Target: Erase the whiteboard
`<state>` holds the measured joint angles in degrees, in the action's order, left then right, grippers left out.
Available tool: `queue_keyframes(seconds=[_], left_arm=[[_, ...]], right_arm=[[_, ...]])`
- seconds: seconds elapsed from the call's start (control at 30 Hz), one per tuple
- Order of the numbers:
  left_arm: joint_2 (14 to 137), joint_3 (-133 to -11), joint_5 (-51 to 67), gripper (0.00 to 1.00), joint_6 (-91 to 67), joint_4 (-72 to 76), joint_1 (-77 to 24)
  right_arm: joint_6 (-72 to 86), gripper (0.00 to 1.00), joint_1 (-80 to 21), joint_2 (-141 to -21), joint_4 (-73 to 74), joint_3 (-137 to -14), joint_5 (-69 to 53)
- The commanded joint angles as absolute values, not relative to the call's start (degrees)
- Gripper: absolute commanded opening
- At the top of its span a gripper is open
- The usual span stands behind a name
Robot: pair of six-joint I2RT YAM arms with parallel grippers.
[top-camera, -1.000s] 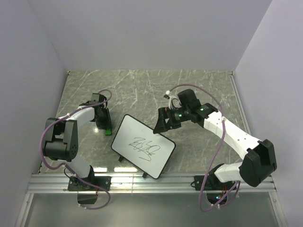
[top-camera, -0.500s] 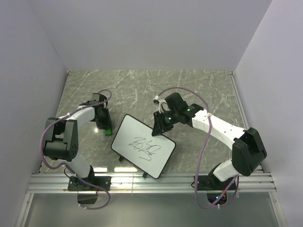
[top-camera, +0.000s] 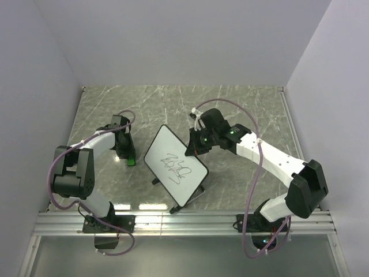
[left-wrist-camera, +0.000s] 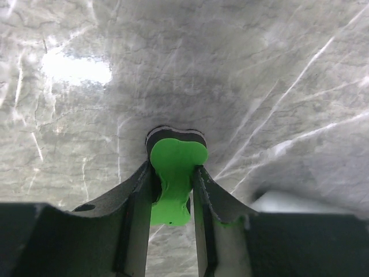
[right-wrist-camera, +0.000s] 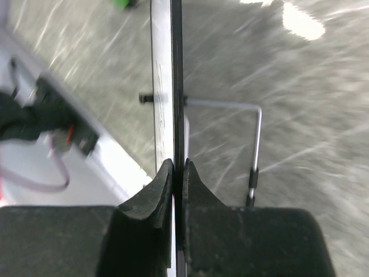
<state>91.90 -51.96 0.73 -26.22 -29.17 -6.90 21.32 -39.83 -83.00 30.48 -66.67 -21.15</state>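
The whiteboard (top-camera: 174, 167) is white with a thin black rim and black scribbles; it stands tilted up off the marble table (top-camera: 242, 109), one edge raised. My right gripper (top-camera: 192, 148) is shut on its far right edge; in the right wrist view the whiteboard (right-wrist-camera: 173, 75) shows edge-on, pinched by the right gripper (right-wrist-camera: 177, 167), with its wire stand (right-wrist-camera: 256, 144) folded out behind. My left gripper (top-camera: 129, 154) rests left of the board, shut on a green eraser (top-camera: 132, 161). The left wrist view has that green eraser (left-wrist-camera: 174, 173) squeezed in the left gripper (left-wrist-camera: 174, 173), just above the table.
An aluminium rail (top-camera: 184, 222) runs along the near table edge, where both arm bases sit. Lilac walls close in the left, back and right sides. The right arm's cable (top-camera: 253, 190) loops over the table's right half.
My right gripper moved left to the board's edge, shut on it and tipped the board up and round. The left gripper stayed put with the eraser.
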Motion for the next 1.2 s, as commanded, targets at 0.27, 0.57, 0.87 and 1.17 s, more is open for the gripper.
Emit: queue_keyframes(seconds=[0.27, 0.57, 0.87, 1.17], left_arm=[[89.2, -50.8, -3.1, 0.00, -26.4, -31.6, -7.2], [79.2, -56.0, -3.3, 0.00, -25.7, -32.8, -8.8], [73.9, -64.7, 12.1, 0.00, -24.7, -32.6, -9.3], [64.3, -56.8, 37.9, 0.00, -40.2, -13.0, -17.8]], right_arm=[[17.5, 0.00, -28.8, -78.7, 37.2, -64.8, 16.3], [18.7, 0.00, -29.0, -74.0, 34.5, -69.0, 2.5], [24.3, 0.00, -30.2, -73.0, 36.9, -78.0, -4.5], [39.6, 0.00, -30.2, -67.6, 29.9, -74.0, -19.9]])
